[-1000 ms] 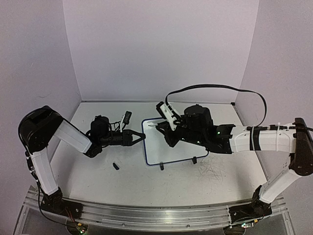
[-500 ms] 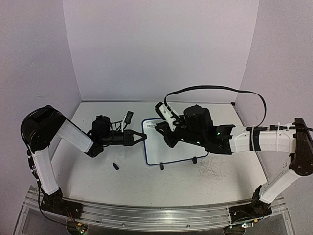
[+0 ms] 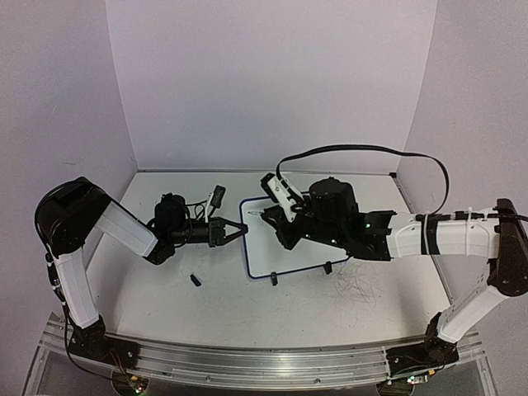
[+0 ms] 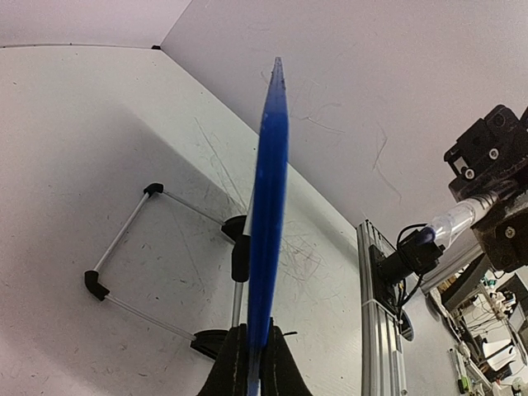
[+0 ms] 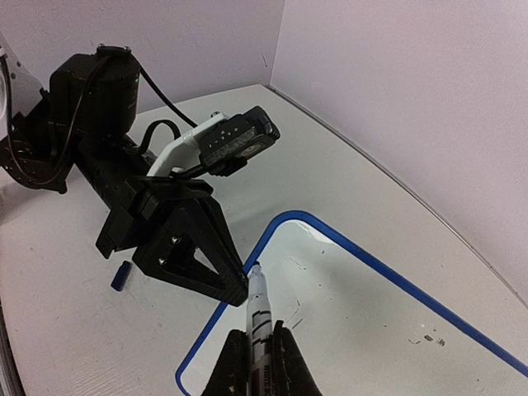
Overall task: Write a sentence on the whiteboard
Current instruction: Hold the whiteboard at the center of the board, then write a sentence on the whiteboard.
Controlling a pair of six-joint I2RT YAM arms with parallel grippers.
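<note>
The whiteboard (image 3: 301, 247), white with a dark blue rim, stands on its small black feet at mid table. My left gripper (image 3: 240, 230) is shut on its left rim; the left wrist view shows that rim (image 4: 268, 206) edge-on between the closed jaws (image 4: 254, 363). My right gripper (image 5: 262, 356) is shut on a white marker (image 5: 259, 305). The marker's dark tip is at the board's left edge, beside the left fingers (image 5: 194, 247). Whether it touches the whiteboard (image 5: 371, 322) I cannot tell. No sentence shows, only a few small specks.
A small blue cap (image 3: 196, 280) (image 5: 120, 275) lies on the table to the front left of the board. The board's wire stand (image 4: 124, 256) rests on the scuffed tabletop. A black cable (image 3: 363, 148) loops above the right arm. Walls close three sides.
The left gripper's fingers are still closed on the board's left rim. The right arm with the marker has barely shifted.
</note>
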